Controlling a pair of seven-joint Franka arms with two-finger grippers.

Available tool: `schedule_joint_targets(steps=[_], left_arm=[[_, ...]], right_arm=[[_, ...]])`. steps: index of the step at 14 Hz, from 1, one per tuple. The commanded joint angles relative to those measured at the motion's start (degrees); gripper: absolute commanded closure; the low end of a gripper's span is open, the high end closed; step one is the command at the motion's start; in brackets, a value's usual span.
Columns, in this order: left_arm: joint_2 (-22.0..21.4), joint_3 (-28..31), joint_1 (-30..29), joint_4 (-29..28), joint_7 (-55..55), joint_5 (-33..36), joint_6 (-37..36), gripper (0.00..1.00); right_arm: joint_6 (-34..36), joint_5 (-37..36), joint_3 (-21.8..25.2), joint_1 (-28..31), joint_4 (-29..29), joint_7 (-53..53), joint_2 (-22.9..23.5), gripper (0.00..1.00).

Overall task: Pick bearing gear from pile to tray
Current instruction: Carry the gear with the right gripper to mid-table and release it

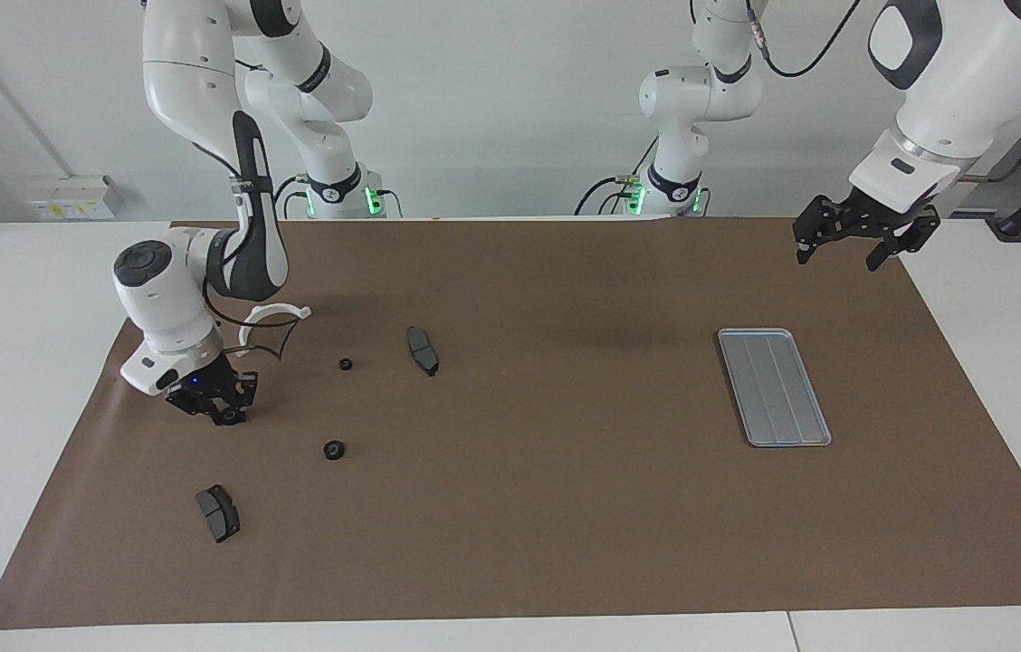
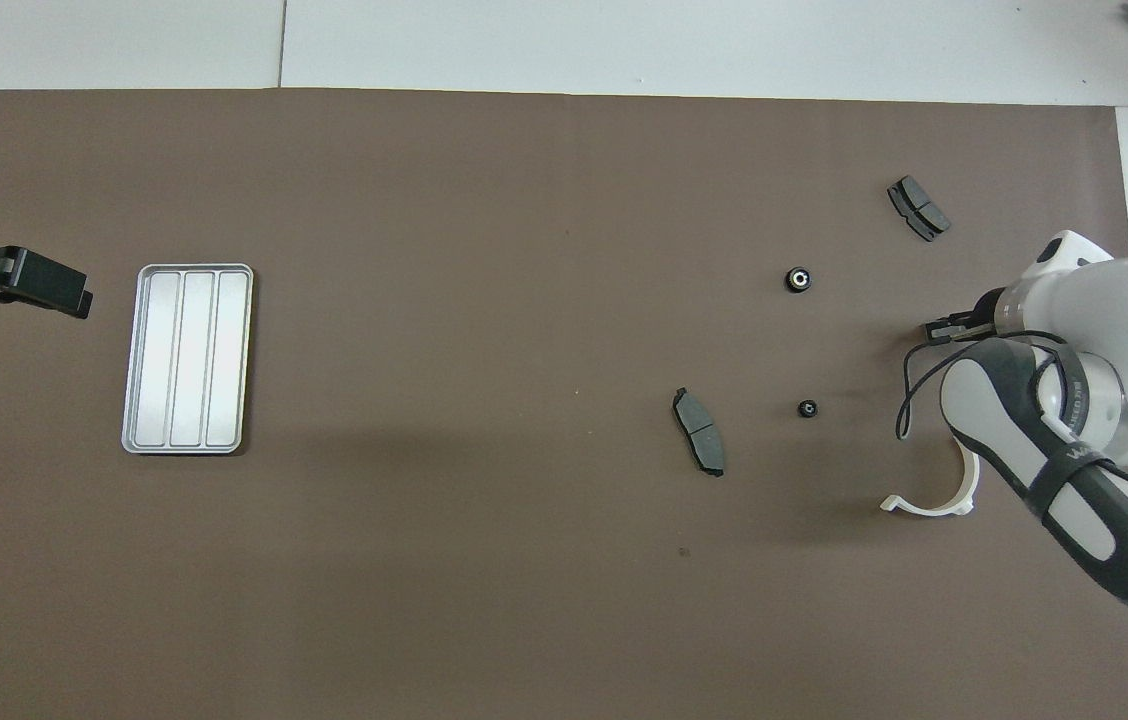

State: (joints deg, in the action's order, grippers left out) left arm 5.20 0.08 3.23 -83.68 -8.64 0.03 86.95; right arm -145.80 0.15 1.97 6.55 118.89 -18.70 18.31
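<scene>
A brown mat (image 1: pixel 565 507) covers the table. Two arms work over it. The left gripper (image 1: pixel 863 237) hangs wide open and empty, waiting near the one silver tray (image 1: pixel 775 387), which holds nothing. The right gripper (image 1: pixel 223 409) is down on the mat, fingers drawn in around a black gear (image 1: pixel 228 417). Loose nearby: one white half-ring bracket (image 1: pixel 273 319), two grey brake pads (image 1: pixel 423 350) (image 1: pixel 218 512), two more gears (image 1: pixel 334 449) (image 1: pixel 346 364).
</scene>
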Motion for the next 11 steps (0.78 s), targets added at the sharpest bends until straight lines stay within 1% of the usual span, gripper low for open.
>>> schedule_joint_targets(steps=[1, 4, 5, 8, 11], left_arm=[[-1.4, 0.0, -0.3, -1.7, -0.1, -0.2, 0.8, 0.00], [-1.4, 0.0, -0.3, -1.7, -0.1, -0.2, 0.8, 0.00], [-1.4, 0.0, -0.3, -1.6, -0.1, -0.2, 0.7, 0.00], [-1.4, 0.0, -0.3, -1.7, -0.1, -0.2, 0.8, 0.00], [-1.4, 0.0, -0.3, -1.7, -0.1, -0.2, 0.7, 0.00]], right_arm=[[4.0, 3.2, -0.6, 0.4, -2.6, -0.7, -0.3, 1.00], [10.9, 3.5, -0.7, -0.4, -5.3, 3.3, -3.4, 1.00], [12.6, 3.5, -0.7, -1.6, -5.6, 5.4, -4.8, 1.00], [15.0, 3.5, -0.7, -6.5, -6.1, 12.4, -7.2, 1.00], [16.7, 3.5, -0.7, -13.0, -9.0, 22.8, -7.1, 1.00]])
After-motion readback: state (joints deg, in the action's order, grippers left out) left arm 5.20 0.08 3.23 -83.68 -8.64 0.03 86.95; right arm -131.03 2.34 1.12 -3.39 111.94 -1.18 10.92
